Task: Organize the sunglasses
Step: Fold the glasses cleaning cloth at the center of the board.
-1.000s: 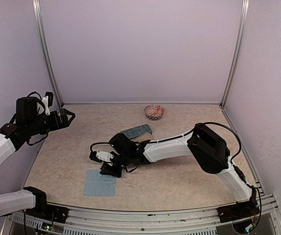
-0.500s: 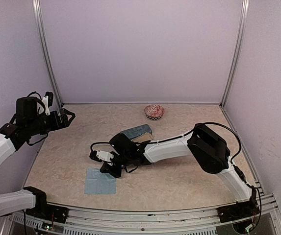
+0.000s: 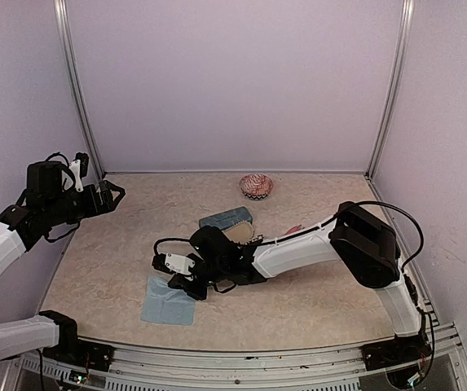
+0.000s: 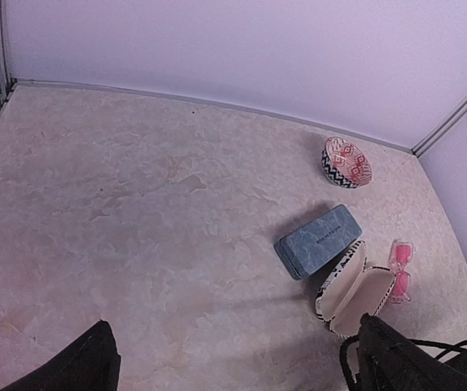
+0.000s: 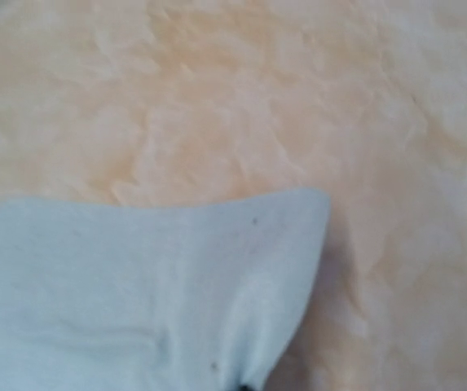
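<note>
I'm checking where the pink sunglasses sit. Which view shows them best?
Left wrist: the pink sunglasses lie unobstructed beside the open case. Top external shows only a pink sliver; right wrist shows none.

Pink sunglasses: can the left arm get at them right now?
Probably not cleanly. Left gripper hangs open far left; the pink sunglasses lie beyond the blue case and open patterned case, beside the right arm's forearm.
</note>
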`<state>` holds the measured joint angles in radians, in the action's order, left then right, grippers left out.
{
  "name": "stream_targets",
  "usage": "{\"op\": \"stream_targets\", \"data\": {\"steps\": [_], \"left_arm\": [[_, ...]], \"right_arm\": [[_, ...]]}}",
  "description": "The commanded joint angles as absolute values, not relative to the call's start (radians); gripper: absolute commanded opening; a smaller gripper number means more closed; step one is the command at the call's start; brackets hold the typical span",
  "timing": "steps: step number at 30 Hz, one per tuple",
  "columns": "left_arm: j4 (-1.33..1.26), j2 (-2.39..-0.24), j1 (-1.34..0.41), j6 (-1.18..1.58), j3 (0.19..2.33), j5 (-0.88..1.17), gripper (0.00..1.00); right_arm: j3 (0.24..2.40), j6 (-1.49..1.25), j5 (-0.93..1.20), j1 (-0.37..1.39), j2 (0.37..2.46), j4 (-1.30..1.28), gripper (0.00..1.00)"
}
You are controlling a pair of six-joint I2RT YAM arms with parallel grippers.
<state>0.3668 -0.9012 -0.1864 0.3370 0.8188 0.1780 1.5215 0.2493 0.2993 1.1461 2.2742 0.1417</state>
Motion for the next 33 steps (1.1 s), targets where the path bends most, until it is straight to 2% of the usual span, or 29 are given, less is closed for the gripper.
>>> {"op": "stream_targets", "data": {"steps": [1, 33], "left_arm": [[0.343, -0.894, -0.179, 0.341, 0.807, 0.189, 0.99], [0.338, -0.881, -0.179, 0.341, 0.805, 0.202, 0.99]], "right_arm": [[1.490, 0.272, 0.295, 1.169, 2.220, 0.212, 0.00], [1.492, 0.245, 0.344, 1.257, 2.255, 0.092, 0.00]]}}
